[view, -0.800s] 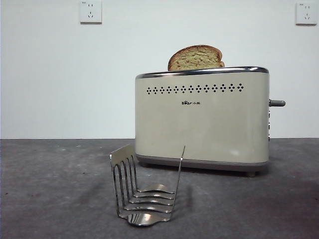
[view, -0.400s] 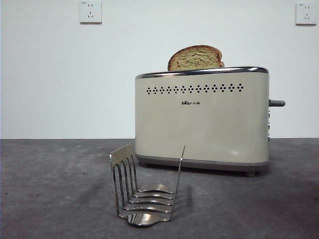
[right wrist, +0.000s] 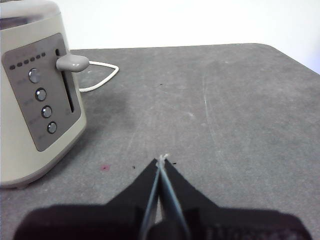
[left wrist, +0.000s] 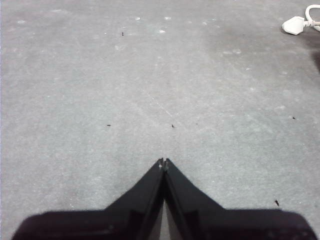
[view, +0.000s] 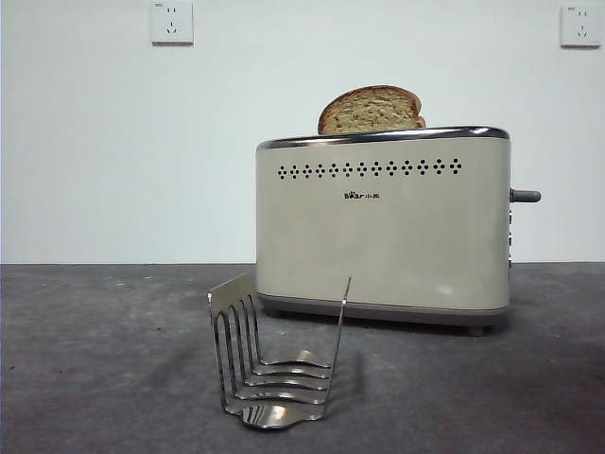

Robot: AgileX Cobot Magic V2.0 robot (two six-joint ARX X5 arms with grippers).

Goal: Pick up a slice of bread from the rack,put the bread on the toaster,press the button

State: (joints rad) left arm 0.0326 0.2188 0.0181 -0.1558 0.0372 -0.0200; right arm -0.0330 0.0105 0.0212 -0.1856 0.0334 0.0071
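Observation:
The slice of bread (view: 371, 111) stands in the top slot of the cream toaster (view: 383, 227), its domed top above the chrome rim. The steel rack (view: 272, 355) stands empty on the table in front of the toaster. The button (view: 526, 196), a grey lever knob, sticks out from the toaster's right side, high in its slot. In the right wrist view the toaster (right wrist: 35, 100) and its button (right wrist: 72, 62) lie ahead and to one side of my right gripper (right wrist: 162, 159), which is shut and empty over the table. My left gripper (left wrist: 164, 162) is shut and empty over bare table.
Round control knobs (right wrist: 41, 94) sit on the toaster's narrow side beside the lever slot. A white power cord (right wrist: 100, 80) runs behind the toaster. A white plug (left wrist: 297, 24) lies far from my left gripper. Two wall sockets (view: 172, 22) are on the white back wall.

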